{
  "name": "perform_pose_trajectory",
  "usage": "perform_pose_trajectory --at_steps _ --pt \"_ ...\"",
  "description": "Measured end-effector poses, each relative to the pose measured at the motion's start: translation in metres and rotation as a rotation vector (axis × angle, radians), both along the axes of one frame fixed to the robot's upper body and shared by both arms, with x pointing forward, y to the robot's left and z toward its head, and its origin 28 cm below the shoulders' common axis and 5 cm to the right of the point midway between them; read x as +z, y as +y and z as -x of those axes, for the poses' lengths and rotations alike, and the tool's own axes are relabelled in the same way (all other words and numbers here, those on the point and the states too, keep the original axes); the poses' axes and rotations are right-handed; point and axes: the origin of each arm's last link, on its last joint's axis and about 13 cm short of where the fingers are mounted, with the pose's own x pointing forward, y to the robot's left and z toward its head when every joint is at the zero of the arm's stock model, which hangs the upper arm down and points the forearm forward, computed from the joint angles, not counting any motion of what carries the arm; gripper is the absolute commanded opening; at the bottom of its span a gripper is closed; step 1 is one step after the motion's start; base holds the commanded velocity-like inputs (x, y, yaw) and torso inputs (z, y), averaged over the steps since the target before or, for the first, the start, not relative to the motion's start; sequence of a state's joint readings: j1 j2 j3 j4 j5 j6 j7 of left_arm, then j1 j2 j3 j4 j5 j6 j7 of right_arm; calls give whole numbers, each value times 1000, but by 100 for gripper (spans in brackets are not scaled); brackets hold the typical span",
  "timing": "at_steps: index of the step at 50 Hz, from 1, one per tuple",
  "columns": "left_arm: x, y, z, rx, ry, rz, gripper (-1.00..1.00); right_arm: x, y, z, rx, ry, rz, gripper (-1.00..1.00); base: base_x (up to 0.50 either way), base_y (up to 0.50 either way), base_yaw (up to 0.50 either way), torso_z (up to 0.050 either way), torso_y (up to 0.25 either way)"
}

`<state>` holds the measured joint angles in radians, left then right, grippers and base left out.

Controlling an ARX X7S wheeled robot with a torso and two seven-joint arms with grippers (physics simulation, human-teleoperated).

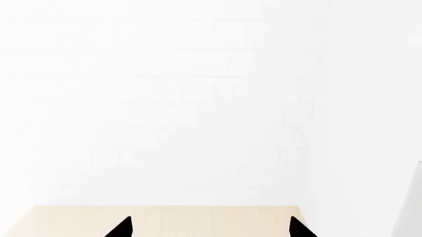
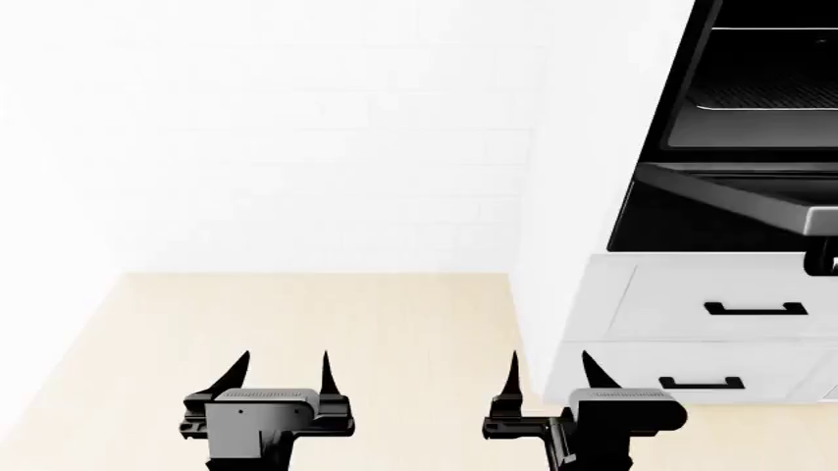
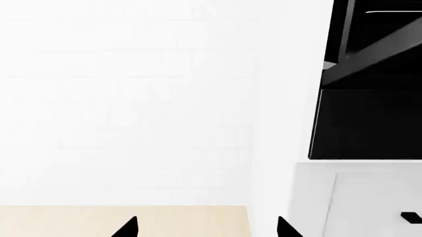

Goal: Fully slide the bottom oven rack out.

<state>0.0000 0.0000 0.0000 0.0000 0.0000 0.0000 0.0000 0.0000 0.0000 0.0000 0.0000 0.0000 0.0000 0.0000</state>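
The oven stands open at the upper right of the head view. Inside it the bottom oven rack (image 2: 772,96) shows as a dark wire surface with a thin bright front rail, lying inside the cavity. The black glass door (image 2: 733,188) hangs open below it, with its grey bar handle (image 2: 822,220) at the frame edge. My left gripper (image 2: 283,371) and right gripper (image 2: 550,371) are both open and empty, low above the floor, far from the oven. The left wrist view shows only the left gripper (image 1: 211,228), wall and floor. The right gripper (image 3: 207,228) shows with the oven's black front (image 3: 369,123) off to one side.
White drawers with black handles (image 2: 756,310) (image 2: 701,383) sit under the oven in a white cabinet (image 2: 576,226). A white tiled wall (image 2: 262,147) fills the left and centre. The floor (image 2: 328,324) is pale wood.
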Motion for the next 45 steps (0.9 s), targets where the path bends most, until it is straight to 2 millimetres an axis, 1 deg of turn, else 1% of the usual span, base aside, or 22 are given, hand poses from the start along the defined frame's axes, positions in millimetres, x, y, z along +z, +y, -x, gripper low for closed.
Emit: perform_pose_trajectory --at_steps 14,17,20,23,26,31,34,37,39,41,45 --pt "2 -1 1 4 16 -9 100 1 1 1 -6 1 42 100 0 0 0 0 0" --pt "9 1 2 8 30 2 100 8 1 2 -8 -1 55 100 0 0 0 0 0" --pt "23 3 1 14 34 14 100 22 1 1 -8 -10 63 100 0 0 0 0 0" --pt "45 7 -1 21 29 30 100 44 -2 0 -7 -29 70 100 0 0 0 0 0" --pt "74 12 -6 27 22 48 100 73 -6 -3 -8 -54 74 100 0 0 0 0 0" --pt "128 19 -13 18 12 84 100 126 -17 -7 -14 -100 72 100 0 0 0 0 0" --pt "156 28 -21 47 16 107 100 159 -31 -11 -92 -121 33 100 0 0 0 0 0" --pt "188 32 -33 72 2 103 100 195 -40 -21 -158 -169 29 100 0 0 0 0 0" --pt "212 31 -37 77 -9 95 100 221 -41 -26 -187 -207 33 100 0 0 0 0 0" --pt "235 29 -37 38 -11 88 100 245 -39 -27 -182 -228 43 100 0 0 0 0 0" --pt "276 29 -32 -47 -1 51 100 288 -34 -19 -90 -228 97 100 0 0 0 0 0"
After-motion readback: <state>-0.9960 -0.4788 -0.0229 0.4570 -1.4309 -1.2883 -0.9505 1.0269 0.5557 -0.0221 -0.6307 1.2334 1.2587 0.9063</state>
